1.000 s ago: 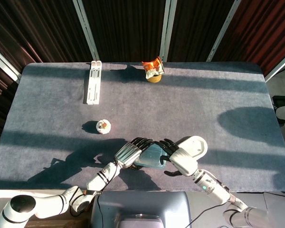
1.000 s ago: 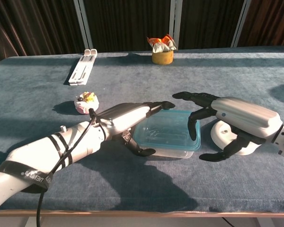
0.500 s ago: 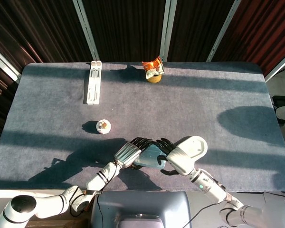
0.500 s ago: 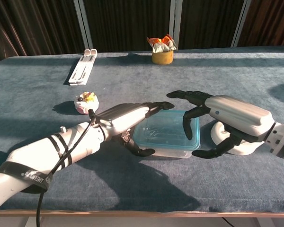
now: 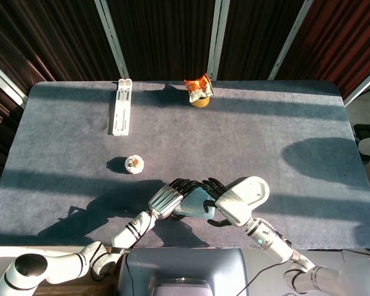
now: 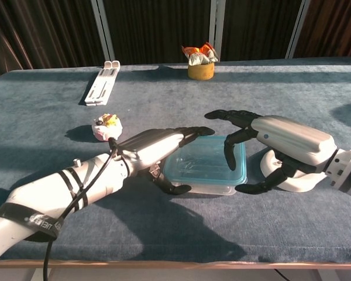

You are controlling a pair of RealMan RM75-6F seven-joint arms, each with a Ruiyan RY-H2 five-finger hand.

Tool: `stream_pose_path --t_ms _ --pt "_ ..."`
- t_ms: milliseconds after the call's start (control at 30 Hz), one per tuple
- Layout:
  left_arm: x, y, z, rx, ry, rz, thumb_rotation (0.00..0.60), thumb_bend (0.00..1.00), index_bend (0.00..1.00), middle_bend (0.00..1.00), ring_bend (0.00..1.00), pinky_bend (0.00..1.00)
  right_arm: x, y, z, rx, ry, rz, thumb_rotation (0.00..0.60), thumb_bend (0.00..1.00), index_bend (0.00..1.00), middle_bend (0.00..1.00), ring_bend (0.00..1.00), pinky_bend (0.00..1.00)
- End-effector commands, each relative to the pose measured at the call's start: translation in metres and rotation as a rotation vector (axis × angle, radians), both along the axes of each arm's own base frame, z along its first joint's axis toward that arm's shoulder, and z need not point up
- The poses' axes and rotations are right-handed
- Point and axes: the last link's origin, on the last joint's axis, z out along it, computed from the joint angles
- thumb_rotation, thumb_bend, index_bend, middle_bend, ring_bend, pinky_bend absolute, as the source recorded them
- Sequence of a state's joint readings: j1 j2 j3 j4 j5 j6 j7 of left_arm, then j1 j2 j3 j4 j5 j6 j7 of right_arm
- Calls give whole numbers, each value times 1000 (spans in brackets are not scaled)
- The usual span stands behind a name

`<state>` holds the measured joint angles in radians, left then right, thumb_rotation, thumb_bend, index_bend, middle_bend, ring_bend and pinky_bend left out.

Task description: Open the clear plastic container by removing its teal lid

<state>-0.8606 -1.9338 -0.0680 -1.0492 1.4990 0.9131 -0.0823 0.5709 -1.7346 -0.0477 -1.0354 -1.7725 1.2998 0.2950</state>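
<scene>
The clear container [image 6: 213, 188] with its teal lid [image 6: 207, 162] is seen at the near edge of the bench [image 6: 164, 93], partly hidden from the head view by both hands. Its left side is gripped by the left hand [image 6: 158, 146], fingers over the lid and thumb below. The right hand [image 6: 269, 140] is spread over the right edge; whether contact is made cannot be told.
</scene>
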Motion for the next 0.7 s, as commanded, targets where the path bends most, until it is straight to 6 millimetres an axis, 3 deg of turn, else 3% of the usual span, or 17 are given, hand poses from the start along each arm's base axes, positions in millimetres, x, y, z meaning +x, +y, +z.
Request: stream_pose_path --t_ms 33,700 --pt "0 0 0 -1 1 -1 600 273 0 417 463 465 1 0 1 -5 -3 0 600 351 691 150 0 0" --pt "-2 -7 -1 7 15 -35 600 272 0 419 465 468 11 -12 12 -61 -17 10 600 365 686 151 0 0"
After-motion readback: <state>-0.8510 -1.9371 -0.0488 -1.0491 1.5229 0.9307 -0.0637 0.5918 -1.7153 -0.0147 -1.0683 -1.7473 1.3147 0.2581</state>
